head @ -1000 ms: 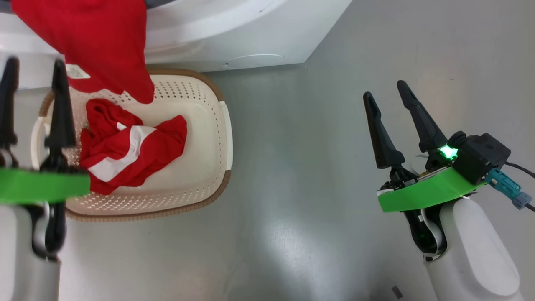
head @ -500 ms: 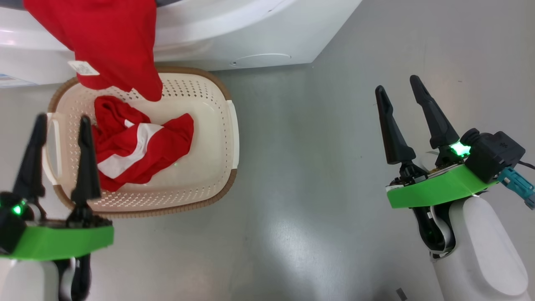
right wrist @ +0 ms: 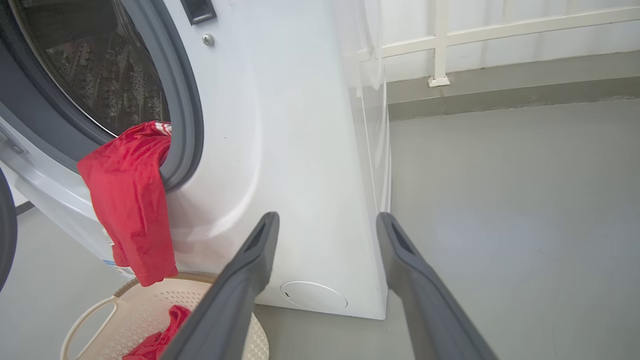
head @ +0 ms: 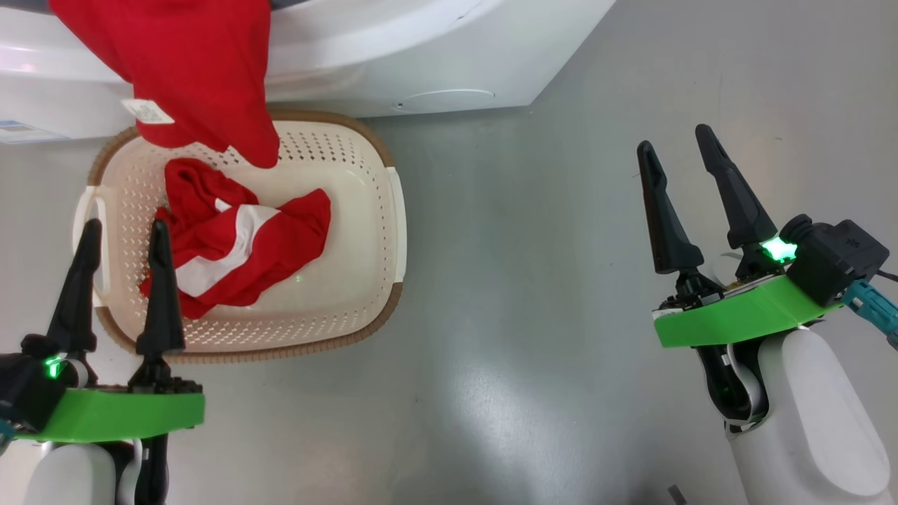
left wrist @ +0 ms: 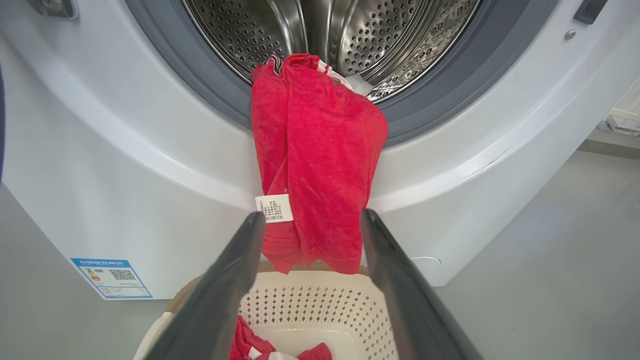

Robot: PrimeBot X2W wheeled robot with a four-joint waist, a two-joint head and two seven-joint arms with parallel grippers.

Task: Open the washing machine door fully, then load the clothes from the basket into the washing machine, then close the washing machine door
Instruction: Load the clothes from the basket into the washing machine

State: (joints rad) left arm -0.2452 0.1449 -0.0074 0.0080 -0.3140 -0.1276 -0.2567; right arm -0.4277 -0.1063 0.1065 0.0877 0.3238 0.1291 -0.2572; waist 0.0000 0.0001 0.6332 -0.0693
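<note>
Two bright red soft garments await loading. The hanging garment (left wrist: 315, 150) droops from the steel drum (left wrist: 340, 30) over the front of the big white washing machine (head: 435, 49). The white-striped garment (head: 238, 245) lies near the middle of the cream perforated plastic basket (head: 280, 348). Both the left gripper (head: 126, 226) and the right gripper (head: 673, 139) gape empty. Loading looks midway; next, probably pinch the piece in the basket.

Pale light is being reflected by the glossy grey floor (head: 505, 245). Beyond it, a white railing (right wrist: 440, 45) is being carried on a raised grey kerb (right wrist: 525, 85).
</note>
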